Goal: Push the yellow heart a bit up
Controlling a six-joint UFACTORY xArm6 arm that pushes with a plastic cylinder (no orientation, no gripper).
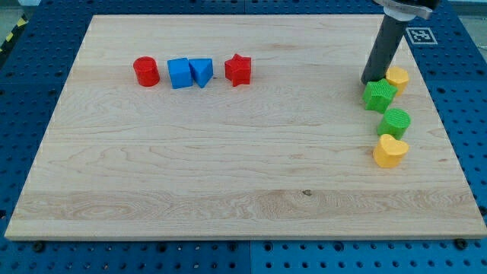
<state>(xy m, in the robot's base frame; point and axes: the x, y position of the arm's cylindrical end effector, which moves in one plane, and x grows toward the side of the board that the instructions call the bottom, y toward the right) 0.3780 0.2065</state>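
**A:** Where do we have the yellow heart (390, 151)?

**B:** Low on the view's right side of the wooden board (228, 175), close to its right edge. A green cylinder (395, 122) sits just above it, and the two look to be touching.

**A:** And beyond that?

**B:** Further up we find a green star (379, 95), just above and a little left of the cylinder. A second yellow block (397, 77), its shape hard to make out, lies at the star's upper right.

**A:** Where is my tip?

**B:** My tip (374, 80) stands at the top edge of the green star, just left of that upper yellow block, and well above the heart, with the star and the cylinder between them. We carry no pincer, only the dark rod, so there is nothing to open or close.

**A:** The rest?

**B:** Well apart, in a row at the view's upper left: a red cylinder (146, 71), a blue cube (179, 73), a blue wedge-like block (202, 71) touching it, and a red star (238, 70).
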